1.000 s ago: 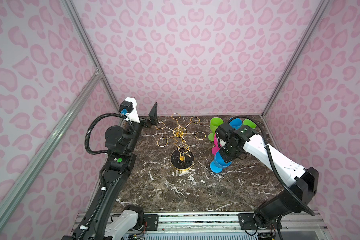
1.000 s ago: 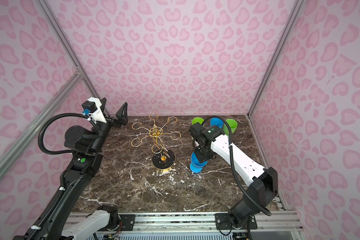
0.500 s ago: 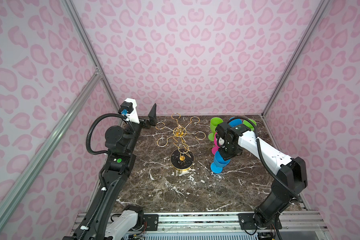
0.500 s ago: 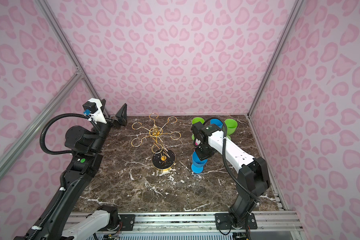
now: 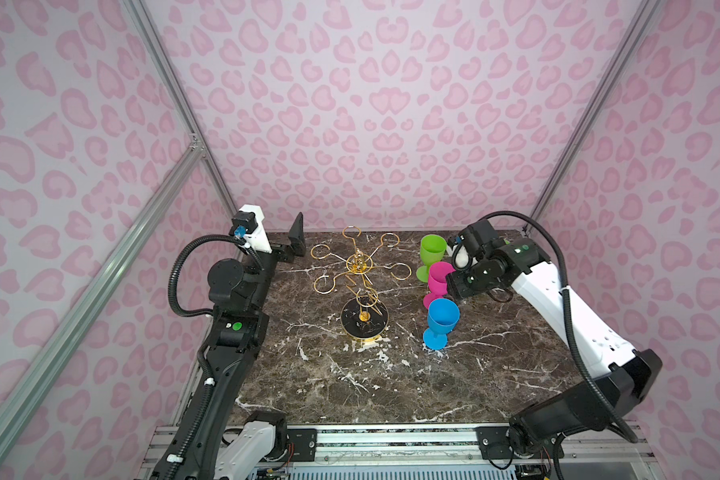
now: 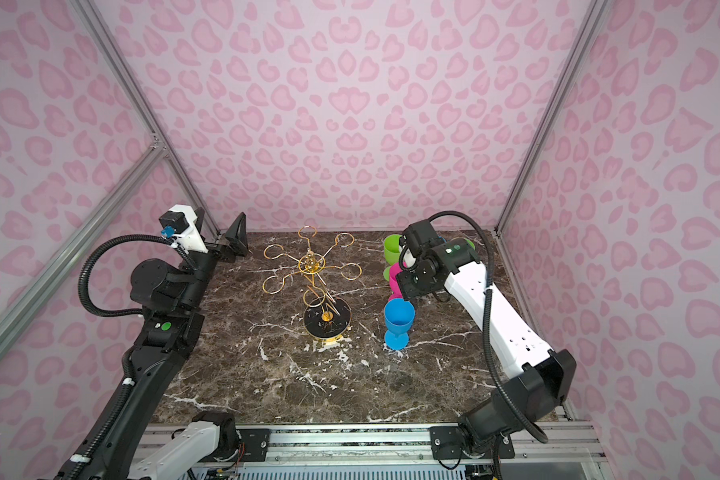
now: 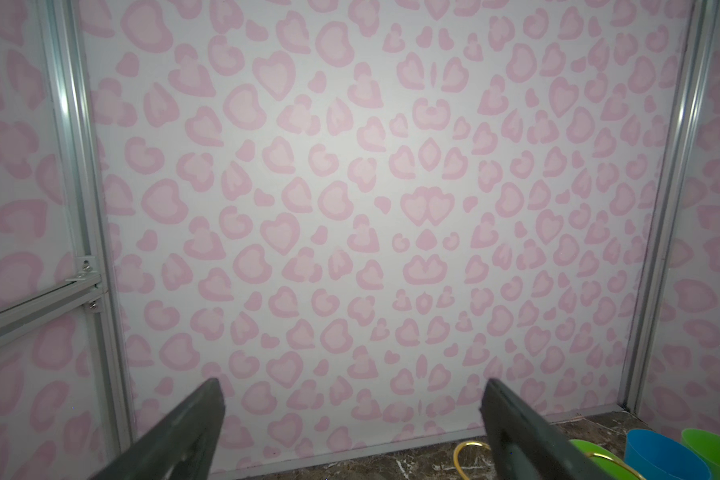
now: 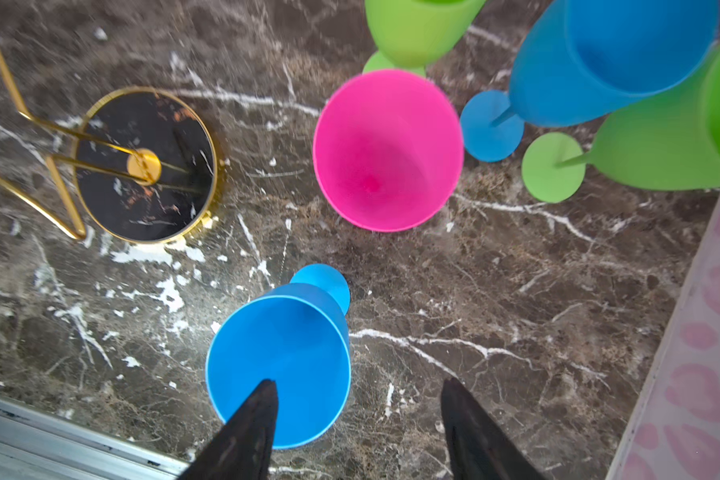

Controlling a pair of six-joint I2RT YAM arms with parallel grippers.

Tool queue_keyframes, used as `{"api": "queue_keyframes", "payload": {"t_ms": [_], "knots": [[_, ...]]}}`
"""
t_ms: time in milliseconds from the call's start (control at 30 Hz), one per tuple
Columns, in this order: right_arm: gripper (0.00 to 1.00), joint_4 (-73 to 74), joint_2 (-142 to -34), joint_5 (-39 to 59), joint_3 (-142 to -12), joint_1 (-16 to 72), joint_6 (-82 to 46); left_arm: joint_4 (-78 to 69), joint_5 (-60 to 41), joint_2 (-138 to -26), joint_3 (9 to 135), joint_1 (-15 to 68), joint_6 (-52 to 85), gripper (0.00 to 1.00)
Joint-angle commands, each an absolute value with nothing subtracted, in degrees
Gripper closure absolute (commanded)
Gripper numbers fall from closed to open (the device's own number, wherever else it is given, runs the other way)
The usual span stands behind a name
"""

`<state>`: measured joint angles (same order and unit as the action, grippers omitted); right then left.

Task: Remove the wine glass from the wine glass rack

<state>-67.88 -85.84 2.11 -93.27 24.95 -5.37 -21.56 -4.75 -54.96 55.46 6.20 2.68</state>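
Releasing blue wine glass [image 5: 442,318] | right jaws now apart, lifted | left jaws apart

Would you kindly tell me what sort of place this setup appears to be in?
Most likely a robot lab test cell: a left arm and right arm mounted on an aluminium rail, over a marble-look tabletop boxed in by pink heart-print panels.
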Motion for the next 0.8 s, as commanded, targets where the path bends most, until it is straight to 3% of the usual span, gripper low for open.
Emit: {"api": "queue_keyframes", "payload": {"t_ms": [0, 33, 67, 333, 767], "knots": [[0.16, -60.3, -81.4, 4.2, -90.3, 22.9, -5.1, -25.9, -4.9, -52.1, 51.2, 4.3, 5.5, 0.02], [0.05, -56.1, -78.9, 4.2, -87.7, 22.0, -5.5, -27.1, -3.9, -50.6, 48.4, 3.7, 6.2, 0.02], [0.02, -52.3, -76.7, 4.3, -84.7, 21.0, -6.0, -28.1, -3.3, -49.2, 46.0, 3.3, 6.6, 0.02], [0.02, -20.1, -59.8, 2.3, -57.6, 9.9, -8.0, -29.8, -1.8, -43.4, 32.9, 2.3, 4.4, 0.03], [0.02, 10.5, -60.4, -7.7, -33.6, 7.0, -4.7, -39.6, 2.1, -43.8, 14.3, 2.5, 6.6, 0.03]]}}
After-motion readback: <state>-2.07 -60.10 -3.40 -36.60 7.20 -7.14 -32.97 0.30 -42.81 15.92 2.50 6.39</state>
